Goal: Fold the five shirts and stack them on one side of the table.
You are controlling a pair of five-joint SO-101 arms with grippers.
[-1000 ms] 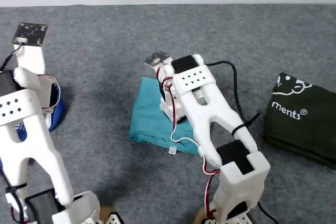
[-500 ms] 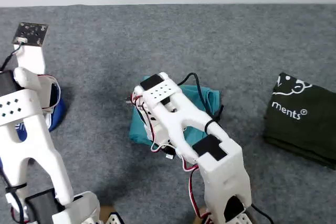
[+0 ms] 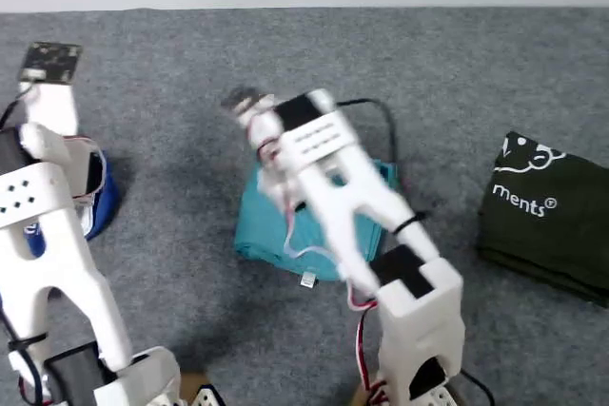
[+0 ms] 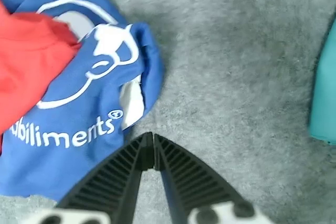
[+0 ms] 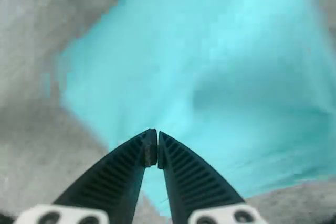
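A folded teal shirt (image 3: pixel 285 221) lies in the middle of the grey table, partly under my right arm. My right gripper (image 5: pixel 154 148) is shut and empty, hovering over the teal shirt (image 5: pixel 210 77) near one of its corners; from above its tip (image 3: pixel 240 102) is over the shirt, left of its middle. A blue shirt (image 4: pixel 79 108) with white print lies crumpled at the left, with a red shirt (image 4: pixel 26 61) on top of it. My left gripper (image 4: pixel 153 153) is shut and empty at the blue shirt's edge. A folded dark green shirt (image 3: pixel 547 211) rests at the right.
The table is covered in grey carpet (image 3: pixel 457 73), bare along the far side and between the teal and green shirts. My left arm (image 3: pixel 48 225) stands over the blue shirt (image 3: pixel 103 204) at the left edge. The teal shirt's edge (image 4: pixel 325 103) is seen in the left wrist view.
My right arm moved to the teal shirt's front edge, then lifted and swung back from there, still over the shirt. The left arm has barely moved.
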